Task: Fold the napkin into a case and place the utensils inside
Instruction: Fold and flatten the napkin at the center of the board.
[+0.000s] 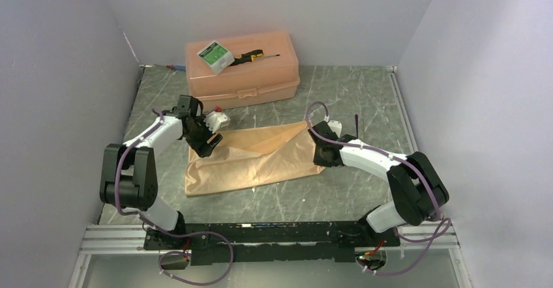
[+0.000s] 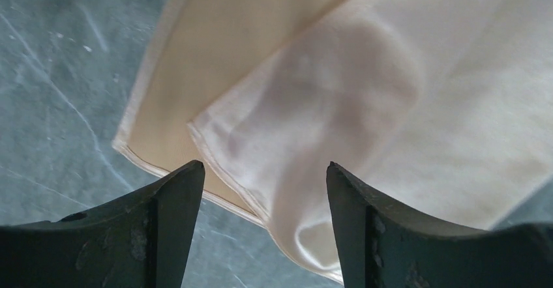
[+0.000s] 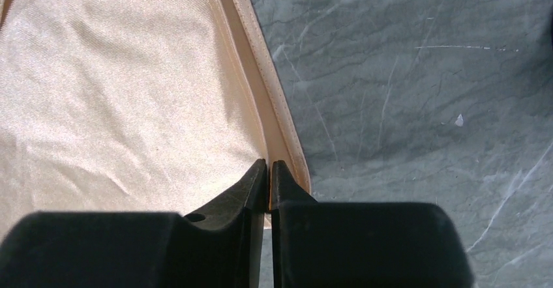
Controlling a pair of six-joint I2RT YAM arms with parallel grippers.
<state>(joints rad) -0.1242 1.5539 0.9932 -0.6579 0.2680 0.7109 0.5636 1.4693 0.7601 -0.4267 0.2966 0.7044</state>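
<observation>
Table point(image 1: 352, 193): grey-green marbled surface, judged smooth. Hazard: sliding of the whole cloth, rather than folding, under a pull from one side.

Napkin point(image 1: 254, 161): flat at table centre, between both arms, with one layer turned over on a diagonal. Not yet a case. Hazard: skewing or opening of the existing fold if drawn from the right side alone while the left side is unrestrained.

Plastic box point(image 1: 244, 73): at the far side, near the napkin's far left corner, with a screwdriver point(image 1: 257, 56) on the lid. Hazard: contact with the left arm during any high sweep toward the back.

Left gripper point(image 2: 264, 167): jaws wide apart, straddling the layered left corner and gripping nothing. Hazard: closure on the upper layer only, or on neither, splitting the layers.

Right gripper point(image 3: 269, 165): jaws pressed nearly together on the napkin's right edge. Bite judged shallow, at the tips only.

Hem point(image 3: 277, 105): thin stitched border running into that pinch. Hazard: slip-out under tension.

Utensils: not identifiable with certainty in any view.
</observation>
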